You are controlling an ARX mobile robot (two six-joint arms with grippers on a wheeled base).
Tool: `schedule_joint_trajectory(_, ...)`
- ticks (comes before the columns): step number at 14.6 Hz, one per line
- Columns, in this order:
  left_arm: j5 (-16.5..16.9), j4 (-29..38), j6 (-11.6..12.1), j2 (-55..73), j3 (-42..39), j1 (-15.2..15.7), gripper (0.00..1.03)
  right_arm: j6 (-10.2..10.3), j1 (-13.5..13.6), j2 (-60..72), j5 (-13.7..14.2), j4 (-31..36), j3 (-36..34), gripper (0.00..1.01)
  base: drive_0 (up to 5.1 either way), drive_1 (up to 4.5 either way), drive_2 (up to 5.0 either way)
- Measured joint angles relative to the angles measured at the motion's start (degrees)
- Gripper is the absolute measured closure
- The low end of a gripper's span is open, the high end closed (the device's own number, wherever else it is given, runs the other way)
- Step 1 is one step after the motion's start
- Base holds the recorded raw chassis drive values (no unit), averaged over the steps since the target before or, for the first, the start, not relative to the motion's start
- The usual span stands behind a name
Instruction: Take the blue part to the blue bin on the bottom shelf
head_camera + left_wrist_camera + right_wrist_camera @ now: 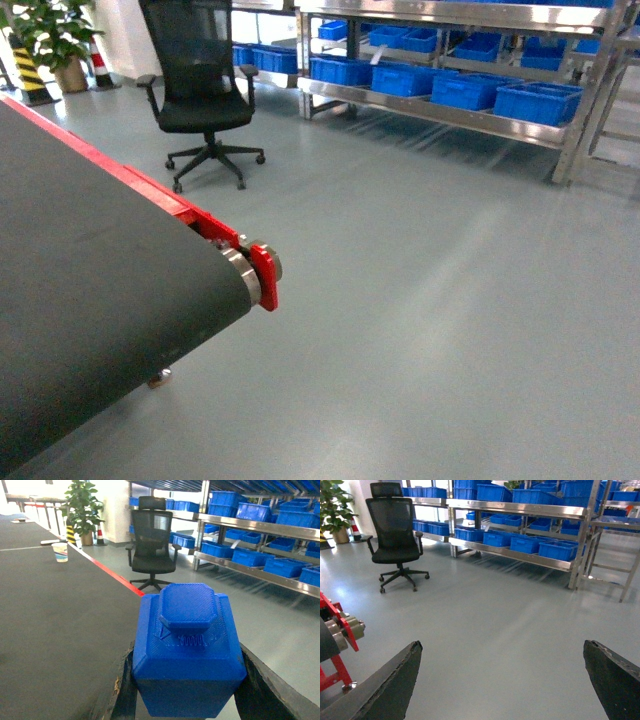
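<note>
We judge the pick done: our left tool (187, 700) is clamped around the blue part (187, 650), which sits upright between its two dark fingers (260, 685), raised beside the edge of the black conveyor belt (55, 625). What is left is the whole carry and the drop. The bottom shelf (440, 112), with its row of blue bins (537, 102), stands well apart across the grey floor (430, 300), past the office chair (200, 85). Our right tool (502, 680) hangs spread wide and empty, facing the rack. Neither arm shows in the head view.
</note>
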Motion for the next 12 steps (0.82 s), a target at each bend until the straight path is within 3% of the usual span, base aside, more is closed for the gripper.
schedule_joint_trajectory(12,0.0,0.0,0.0,-0.02,0.0,0.0,0.58,0.0,0.0,0.0,0.0,0.0,0.0,0.03,-1.6,-1.56,-1.6)
